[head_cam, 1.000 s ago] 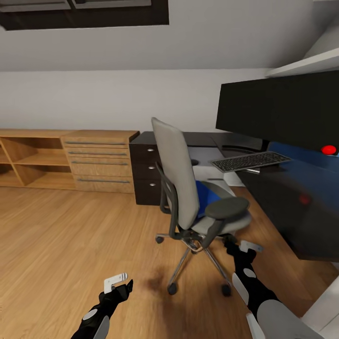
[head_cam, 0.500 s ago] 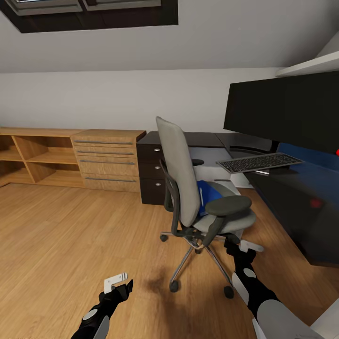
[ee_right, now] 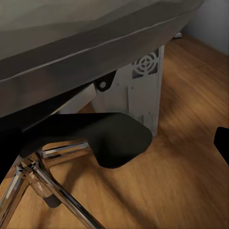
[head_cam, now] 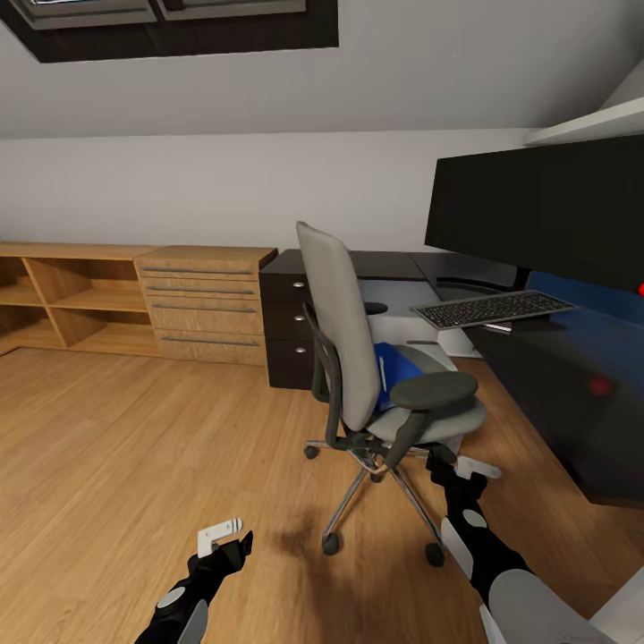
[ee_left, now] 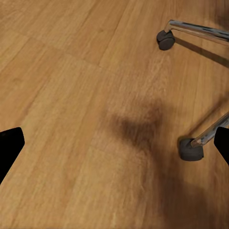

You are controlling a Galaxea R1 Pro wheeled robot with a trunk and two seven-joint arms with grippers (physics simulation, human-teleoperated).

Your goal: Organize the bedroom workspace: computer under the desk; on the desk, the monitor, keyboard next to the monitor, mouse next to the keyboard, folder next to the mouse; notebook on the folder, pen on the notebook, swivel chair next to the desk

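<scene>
change: between a second ago and half a second ago the whole head view swung, so the shelving and desk slid right in frame; that is camera motion, not things moving. Over the last half second, nothing has shifted. Robot looks settled in front of the chair.
meaning: judged as the approach finished; the folder pickup is the likely step in hand, not yet begun.
wooden shelving [head_cam: 134, 304]: far left along the wall, well apart from the work.
left gripper [head_cam: 228, 531]: low at near left over bare floor [head_cam: 116, 465], arm hanging down, holding nothing. In the left wrist view its dark fingertips [ee_left: 9, 145] sit at opposite frame edges, so the pincer stands apart.
swivel chair [head_cam: 358, 358]: centre, back turned toward the shelving, seat toward the desk; chrome base and casters on the floor just ahead of both arms.
folder [head_cam: 394, 362]: blue, on the seat, partly hidden by the backrest.
right gripper [head_cam: 465, 465]: near right, low beside the chair base, below the armrest; empty, and the pincer is apart.
computer [ee_right: 136, 88]: light grey case on the floor beyond the chair, under the desk.
keyboard [head_cam: 492, 309]: on the desk [head_cam: 555, 376], right, in front of the monitor [head_cam: 546, 206].
</scene>
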